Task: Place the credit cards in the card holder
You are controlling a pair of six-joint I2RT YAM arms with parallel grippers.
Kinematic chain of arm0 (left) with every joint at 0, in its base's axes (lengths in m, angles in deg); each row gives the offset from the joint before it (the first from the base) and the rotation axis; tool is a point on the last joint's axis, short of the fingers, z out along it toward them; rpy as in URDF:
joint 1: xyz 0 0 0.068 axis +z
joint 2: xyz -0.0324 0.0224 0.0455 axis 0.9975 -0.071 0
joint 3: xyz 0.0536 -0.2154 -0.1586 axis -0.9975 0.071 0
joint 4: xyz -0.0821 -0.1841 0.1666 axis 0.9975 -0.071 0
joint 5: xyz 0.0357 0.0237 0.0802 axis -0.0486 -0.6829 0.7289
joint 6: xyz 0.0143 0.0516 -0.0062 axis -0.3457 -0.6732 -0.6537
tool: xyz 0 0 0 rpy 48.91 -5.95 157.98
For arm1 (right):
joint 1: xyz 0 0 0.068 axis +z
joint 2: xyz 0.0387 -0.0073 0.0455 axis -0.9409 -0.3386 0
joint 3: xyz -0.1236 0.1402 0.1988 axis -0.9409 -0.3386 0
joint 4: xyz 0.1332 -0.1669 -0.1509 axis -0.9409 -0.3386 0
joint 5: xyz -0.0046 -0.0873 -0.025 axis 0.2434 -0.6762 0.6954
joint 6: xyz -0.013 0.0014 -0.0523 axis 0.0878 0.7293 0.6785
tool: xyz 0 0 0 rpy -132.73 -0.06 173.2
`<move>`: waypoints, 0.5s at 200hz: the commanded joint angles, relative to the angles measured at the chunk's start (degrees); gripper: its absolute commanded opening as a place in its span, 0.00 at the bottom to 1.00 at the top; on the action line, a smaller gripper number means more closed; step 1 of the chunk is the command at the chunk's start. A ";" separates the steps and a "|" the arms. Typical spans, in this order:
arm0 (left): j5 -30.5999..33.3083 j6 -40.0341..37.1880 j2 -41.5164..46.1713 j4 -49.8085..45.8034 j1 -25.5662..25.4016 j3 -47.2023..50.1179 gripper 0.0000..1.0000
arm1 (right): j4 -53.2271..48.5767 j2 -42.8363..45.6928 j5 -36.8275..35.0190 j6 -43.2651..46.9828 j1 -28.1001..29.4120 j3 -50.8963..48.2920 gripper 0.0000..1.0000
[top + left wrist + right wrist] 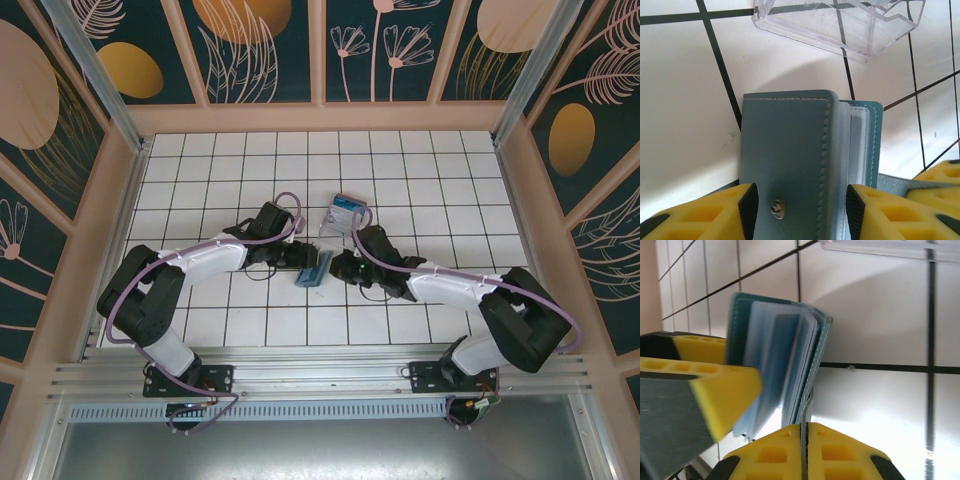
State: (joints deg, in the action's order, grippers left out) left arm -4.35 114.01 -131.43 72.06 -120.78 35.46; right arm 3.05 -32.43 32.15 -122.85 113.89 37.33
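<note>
We take the clear box [338,224] as our mark, standing on the white tiled table [420,170]. The card holder [313,270] sits just on the arms' side of that box, close to it but not touching, and both arms meet over it. The left gripper [801,210] has its jaws part-way apart, one dark pad pressed to each side of the holder's teal cover, so it grips the cover across its width; the snap stud [777,208] shows between the pads. The right gripper [805,440] comes at the holder from the opposite side, its jaws pinched nearly together on the holder's thin closing strap. Between the two covers the holder stands partly open, and its pale inner pockets [780,360] fan out, blurred in the right wrist view. A blue credit card [347,204] stands inside the clear box, at the end farthest from the holder.
</note>
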 commanded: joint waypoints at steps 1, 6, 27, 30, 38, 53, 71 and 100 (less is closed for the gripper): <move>1.24 0.26 0.78 -0.59 -0.13 -0.74 0.55 | 2.08 1.85 -0.60 -0.34 -0.94 -2.03 0.06; 1.24 0.27 0.81 -0.49 -0.18 -0.66 0.55 | 2.13 1.91 -0.52 -0.30 -1.06 -2.21 0.06; 1.07 0.31 0.13 -0.16 -0.21 -0.58 0.55 | 2.48 2.26 -0.51 -0.38 -1.03 -2.44 0.06; 0.99 0.27 -0.04 -0.11 -0.19 -0.51 0.55 | 2.47 2.38 -0.44 -0.37 -0.95 -2.36 0.06; 0.84 0.35 -0.24 -0.02 -0.14 -0.47 0.55 | 2.32 2.58 -0.48 -0.38 -1.00 -2.27 0.06; 0.45 0.68 -0.34 0.13 -0.18 -0.23 0.55 | 2.13 2.94 -0.64 -0.25 -0.99 -2.20 0.06; -0.43 1.29 0.05 0.72 -0.18 0.06 0.57 | 2.03 2.88 -0.78 -0.10 -1.08 -2.30 0.06; -1.87 2.11 0.78 1.83 -0.16 0.56 0.62 | 2.74 1.97 -0.17 -0.15 -1.10 -2.44 0.06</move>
State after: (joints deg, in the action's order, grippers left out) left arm -4.91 114.93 -131.43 72.54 -120.78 35.48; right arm 3.83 -31.07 32.15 -122.85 113.06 35.51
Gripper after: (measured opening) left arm 0.601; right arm 0.089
